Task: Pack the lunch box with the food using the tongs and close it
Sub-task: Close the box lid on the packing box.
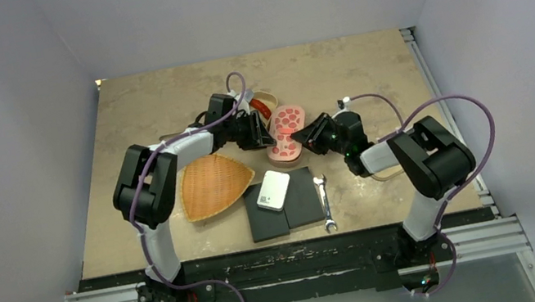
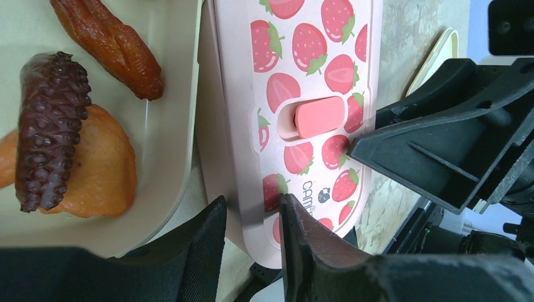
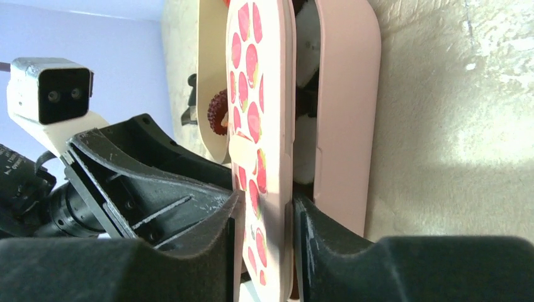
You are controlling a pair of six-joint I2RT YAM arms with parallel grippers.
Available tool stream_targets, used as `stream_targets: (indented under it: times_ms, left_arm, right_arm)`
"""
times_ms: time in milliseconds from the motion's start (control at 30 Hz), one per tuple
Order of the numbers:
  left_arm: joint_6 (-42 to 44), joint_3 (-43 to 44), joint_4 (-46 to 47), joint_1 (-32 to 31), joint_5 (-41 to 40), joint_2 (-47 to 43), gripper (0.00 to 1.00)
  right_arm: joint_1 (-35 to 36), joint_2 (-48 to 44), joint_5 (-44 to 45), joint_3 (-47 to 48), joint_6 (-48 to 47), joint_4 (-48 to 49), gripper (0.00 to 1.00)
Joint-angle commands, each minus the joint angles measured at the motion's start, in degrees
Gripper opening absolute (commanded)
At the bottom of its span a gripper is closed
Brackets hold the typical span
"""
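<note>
The pink lunch box [image 1: 285, 129] lies mid-table under its strawberry lid [image 2: 315, 63]. My left gripper [image 1: 257, 131] is at its left side. In the left wrist view that gripper [image 2: 252, 217] has the box's near corner between its jaws, one pad on the side wall and one on the lid. My right gripper [image 1: 311, 137] comes in from the right. In the right wrist view it [image 3: 264, 217] pinches the lid [image 3: 258, 94], which stands slightly off the base [image 3: 346, 94]. Food, a dark tentacle [image 2: 47, 126] and brown pieces [image 2: 110, 41], lies on a cream plate [image 2: 170, 126]. The tongs are mostly hidden by my left arm.
A woven basket [image 1: 212, 184] sits left of centre. In front of the box are dark pads [image 1: 307, 204] with a white device [image 1: 273, 190] on them, and a silver wrench [image 1: 325, 203] to their right. The plate [image 1: 265, 100] is just behind the box.
</note>
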Motion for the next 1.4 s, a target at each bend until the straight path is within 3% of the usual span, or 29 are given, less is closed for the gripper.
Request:
stream_targets:
  times_ms: [0, 500, 800, 1100, 1367]
  left_arm:
    - [1.3, 1.1, -2.3, 0.2, -2.2, 1.6, 0.33]
    - [0.9, 0.8, -2.1, 0.1, -1.6, 1.7, 0.33]
    - [0.7, 0.6, -1.8, 0.0, -1.3, 1.6, 0.33]
    - [2.5, 1.3, -4.0, -0.5, -3.6, 1.7, 0.34]
    - [8.5, 4.9, -12.4, -3.1, -13.5, 2.1, 0.34]
  right_arm:
    - [0.4, -4.5, 3.0, 2.6, -4.2, -4.7, 0.36]
    - [0.6, -11.5, 12.2, 5.8, -13.8, -18.7, 0.5]
    - [1.7, -10.1, 13.8, 9.4, -19.1, -24.1, 0.52]
    - [2.9, -4.8, 13.2, 10.0, -19.9, -26.6, 0.43]
    - [3.3, -3.4, 13.9, 7.2, -18.6, -26.9, 0.35]
